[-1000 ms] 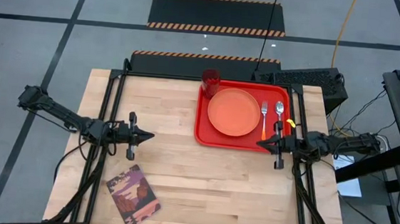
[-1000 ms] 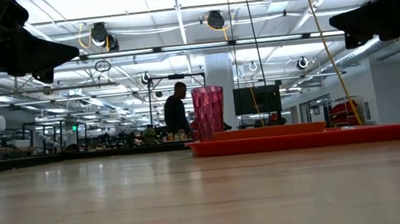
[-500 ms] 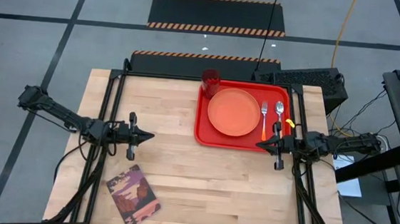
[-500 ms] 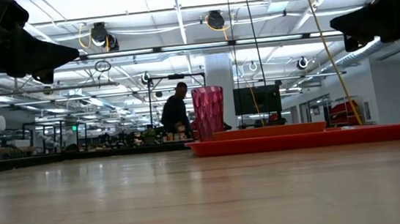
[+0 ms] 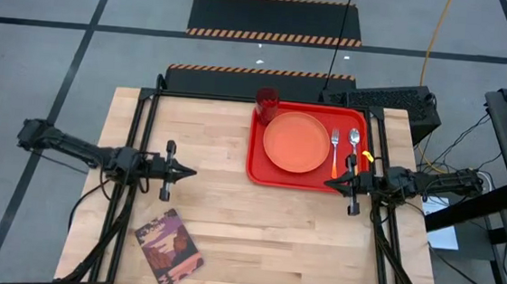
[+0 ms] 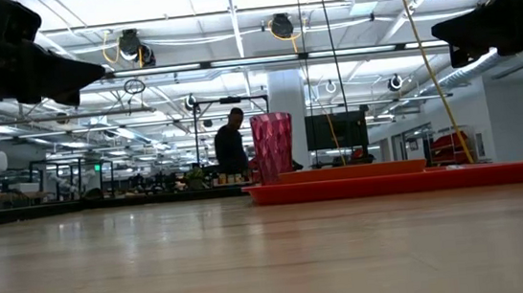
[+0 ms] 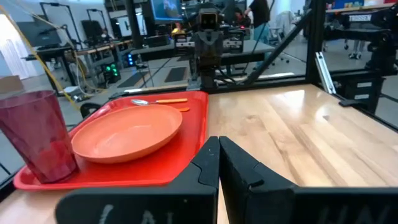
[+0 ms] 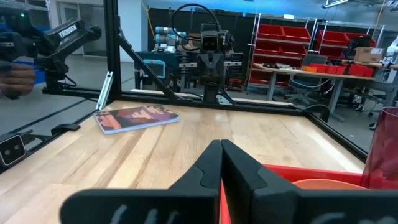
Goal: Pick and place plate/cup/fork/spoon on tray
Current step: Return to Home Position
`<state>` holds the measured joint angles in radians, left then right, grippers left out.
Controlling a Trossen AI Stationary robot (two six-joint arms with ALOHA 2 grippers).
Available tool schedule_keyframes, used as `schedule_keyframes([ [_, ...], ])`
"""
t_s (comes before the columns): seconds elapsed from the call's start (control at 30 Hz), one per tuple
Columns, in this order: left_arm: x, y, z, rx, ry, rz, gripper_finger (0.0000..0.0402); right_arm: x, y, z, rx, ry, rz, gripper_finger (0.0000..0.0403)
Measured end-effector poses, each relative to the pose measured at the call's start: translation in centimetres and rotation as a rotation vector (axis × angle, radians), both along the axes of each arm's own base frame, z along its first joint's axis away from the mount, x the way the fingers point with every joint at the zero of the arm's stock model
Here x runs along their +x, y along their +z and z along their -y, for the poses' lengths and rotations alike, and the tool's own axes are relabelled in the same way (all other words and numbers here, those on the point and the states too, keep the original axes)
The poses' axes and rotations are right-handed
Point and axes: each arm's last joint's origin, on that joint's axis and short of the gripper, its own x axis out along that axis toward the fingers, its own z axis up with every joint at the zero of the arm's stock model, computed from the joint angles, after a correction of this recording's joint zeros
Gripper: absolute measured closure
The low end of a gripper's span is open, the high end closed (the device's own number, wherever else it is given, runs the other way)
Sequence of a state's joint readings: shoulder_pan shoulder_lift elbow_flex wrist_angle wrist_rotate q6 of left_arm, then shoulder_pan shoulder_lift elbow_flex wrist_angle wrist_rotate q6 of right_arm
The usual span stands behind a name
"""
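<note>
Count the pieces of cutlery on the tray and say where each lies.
2. The fork lies right of the plate, and the spoon lies beside it, nearer the tray's right rim. None appears hidden.

A dark red translucent plastic tumbler point(image 6: 273, 146) stands upright at the left end of a bright red rectangular plastic tray point(image 6: 409, 181) on the wooden table point(image 6: 253, 263), as a person point(image 6: 231, 147) stands in the workshop beyond.

Grey floor point(image 5: 42, 62), red shelving point(image 8: 292, 46)
</note>
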<state>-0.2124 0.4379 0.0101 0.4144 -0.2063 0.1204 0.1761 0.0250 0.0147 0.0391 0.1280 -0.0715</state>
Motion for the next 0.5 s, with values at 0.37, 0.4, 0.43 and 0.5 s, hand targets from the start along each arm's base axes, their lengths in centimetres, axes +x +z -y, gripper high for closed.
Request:
schedule_keyframes([
  [0.37,-0.5,-0.4,-1.5,-0.042,-0.021,-0.049,0.0399,0.0,0.0,0.0,0.000,-0.001,0.000,0.0403],
  [0.4,-0.6,-0.4,-1.5,-0.044,-0.021,-0.053,0.0399,0.0,0.0,0.0,0.000,-0.001,0.000,0.0403],
  [0.43,-0.7,-0.5,-1.5,-0.045,-0.021,-0.056,0.0400,0.0,0.0,0.0,0.000,-0.001,0.000,0.0403],
  [0.5,-0.9,-0.4,-1.5,-0.048,-0.017,-0.051,0.0400,0.0,0.0,0.0,0.000,-0.001,0.001,0.0403],
])
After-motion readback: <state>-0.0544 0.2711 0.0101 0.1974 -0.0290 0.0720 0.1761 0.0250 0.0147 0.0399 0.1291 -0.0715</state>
